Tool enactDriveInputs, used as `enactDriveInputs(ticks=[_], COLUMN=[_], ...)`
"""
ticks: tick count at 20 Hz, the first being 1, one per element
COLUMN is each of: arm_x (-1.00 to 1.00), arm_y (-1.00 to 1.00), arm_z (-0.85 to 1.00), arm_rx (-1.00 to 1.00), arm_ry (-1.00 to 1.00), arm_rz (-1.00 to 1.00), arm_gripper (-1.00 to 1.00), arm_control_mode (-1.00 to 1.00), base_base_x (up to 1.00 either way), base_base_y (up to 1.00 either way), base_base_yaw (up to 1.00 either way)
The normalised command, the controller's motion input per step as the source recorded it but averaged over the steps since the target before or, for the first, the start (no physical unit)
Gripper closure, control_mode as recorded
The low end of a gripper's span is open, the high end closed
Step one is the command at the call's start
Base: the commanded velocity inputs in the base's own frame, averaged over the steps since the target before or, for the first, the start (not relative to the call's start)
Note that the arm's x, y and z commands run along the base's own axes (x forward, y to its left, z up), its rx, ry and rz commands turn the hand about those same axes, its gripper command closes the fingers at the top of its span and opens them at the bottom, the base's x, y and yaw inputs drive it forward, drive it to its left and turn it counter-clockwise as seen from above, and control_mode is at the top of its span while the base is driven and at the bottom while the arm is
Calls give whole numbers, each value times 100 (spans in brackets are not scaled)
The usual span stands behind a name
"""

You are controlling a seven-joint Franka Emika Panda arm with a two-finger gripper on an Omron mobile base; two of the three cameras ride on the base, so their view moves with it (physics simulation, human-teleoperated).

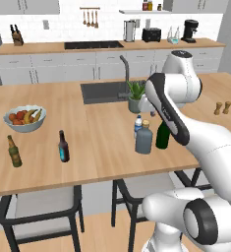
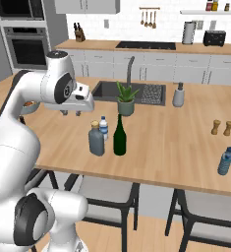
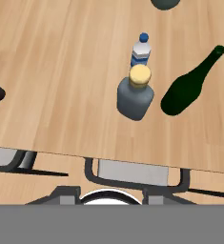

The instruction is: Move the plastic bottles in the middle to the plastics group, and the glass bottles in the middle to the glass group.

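Three bottles stand together mid-counter: a small clear water bottle, a squat grey-blue bottle with a tan cap, and a tall dark green bottle. The glass group is far left: a brown bottle and a dark blue-labelled bottle. A blue plastic bottle stands far right. My gripper hovers above the counter, up and left of the cluster, jaws apart and holding nothing.
A potted plant stands just behind the cluster, in front of the sink. There is a grey pump dispenser by the sink, salt and pepper shakers to the right, and a fruit bowl far left. Stools are tucked under the near edge.
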Motion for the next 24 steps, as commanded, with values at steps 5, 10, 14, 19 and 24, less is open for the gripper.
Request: enactDriveInputs(ticks=[5,10,14,19,24], arm_x=[-8,-8,15,44,57], arm_y=[-7,-23,-8,0,-5], arm_z=[-7,-28,-36,-34,-26], arm_rx=[0,5,0,-1,0], arm_ry=[0,0,1,0,16], arm_rz=[0,0,0,0,0], arm_gripper=[-100,-100,-100,-100,-100], arm_control_mode=[-100,-100,-100,-100,-100], base_base_x=[0,0,0,0,0], base_base_y=[0,0,0,0,0], base_base_yaw=[0,0,0,0,0])
